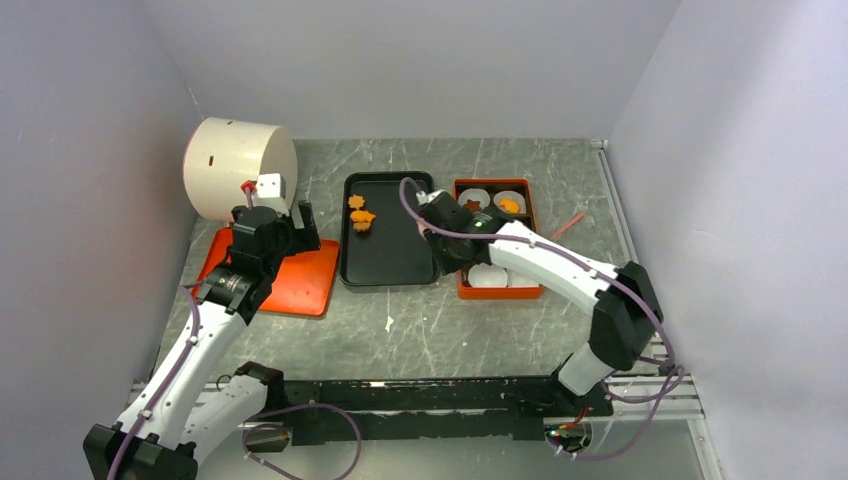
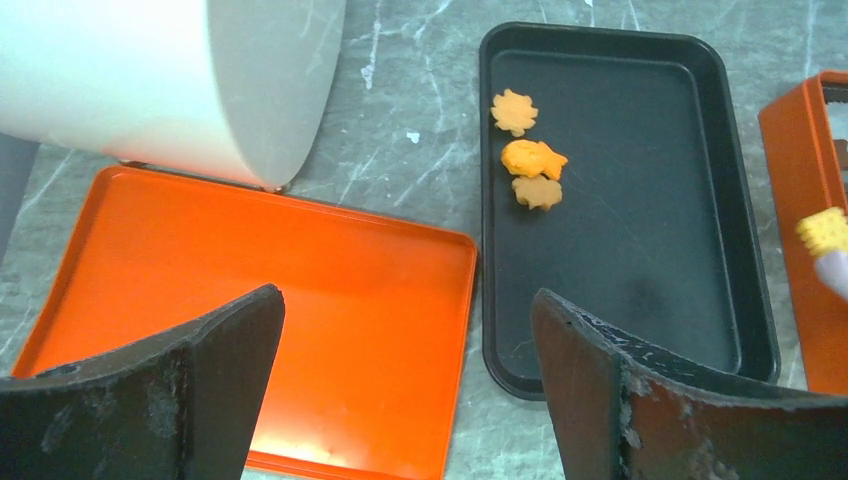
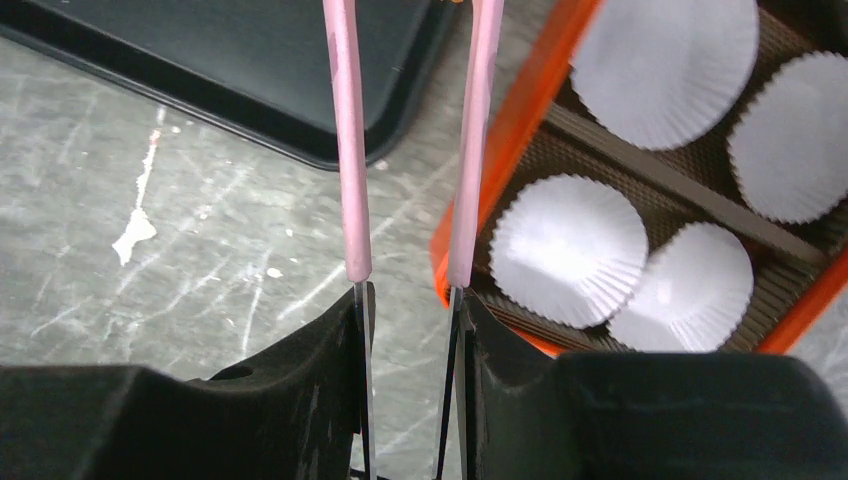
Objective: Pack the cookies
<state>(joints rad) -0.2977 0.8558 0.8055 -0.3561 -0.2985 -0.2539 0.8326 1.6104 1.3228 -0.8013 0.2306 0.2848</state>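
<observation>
While my right tool (image 3: 412, 320) is clamped tight on a pair of pink-tipped tweezers (image 3: 345, 150), the tweezer tips pinch one yellow square cookie (image 2: 822, 230) in the air. It hangs just at the 9 o'clock wall of the orange box (image 3: 520, 110).

As I judge it, the step in hand is setting this cookie into a cup. To do it well, I should hold the squeeze even and carry the tips toward 3 o'clock until they sit over the middle of an empty cup. I should go low before letting go, so the cookie does not bounce out. Then I should lift straight up, so the tips do not snag the light paper.

My left tool (image 2: 405, 300) is spread wide with nothing in it and hovers above the near edge of a flat orange lid (image 2: 250, 250). A white drum (image 2: 150, 70) lies on its side at the lid's 12 o'clock.

The black tray (image 2: 650, 250) sits on the grey tabletop (image 3: 150, 250) at 3 o'clock of the lid. It holds three orange cookies (image 2: 532, 158), bunched near its 11 o'clock corner; the rest of it is bare.

The orange box, at 3 o'clock of the tray, is split by dividers and lined with white paper cups (image 3: 567, 250). My right wrist view shows four cups that look empty. From above, two cups at the box's 12 o'clock end each hold one piece: a dark brown cookie (image 1: 472, 205) and an orange cookie (image 1: 509, 204).
</observation>
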